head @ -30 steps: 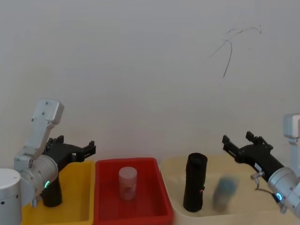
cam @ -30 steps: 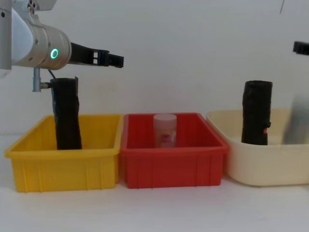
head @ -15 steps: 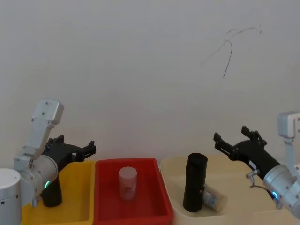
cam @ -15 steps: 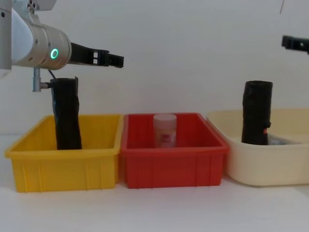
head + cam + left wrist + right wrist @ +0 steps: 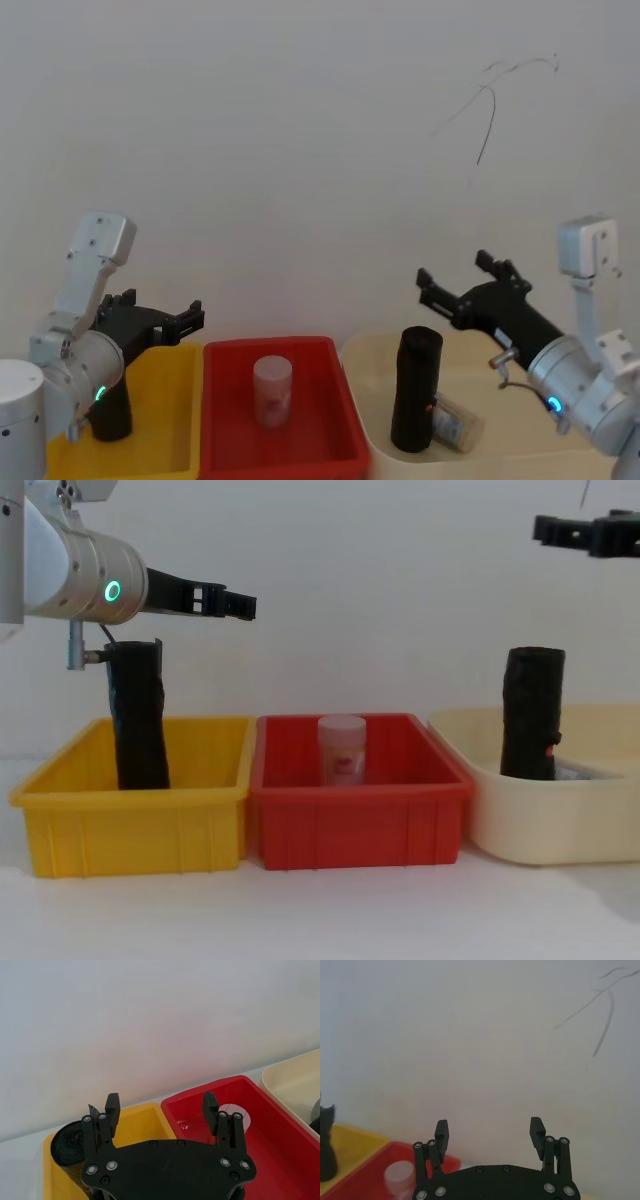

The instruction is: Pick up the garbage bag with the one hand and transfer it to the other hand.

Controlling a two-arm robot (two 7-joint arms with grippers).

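Tall black crinkled garbage bag point(image 5: 416, 389) upright in cream tub point(image 5: 520, 430), base hidden. My right gripper point(image 5: 452, 285) above it, left gripper point(image 5: 232, 602) far off, fingers apart on both.

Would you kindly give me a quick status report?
Left pincer open, above yellow bin. Right pincer open, above garbage bag. Bag upright in cream bin, ungrasped.
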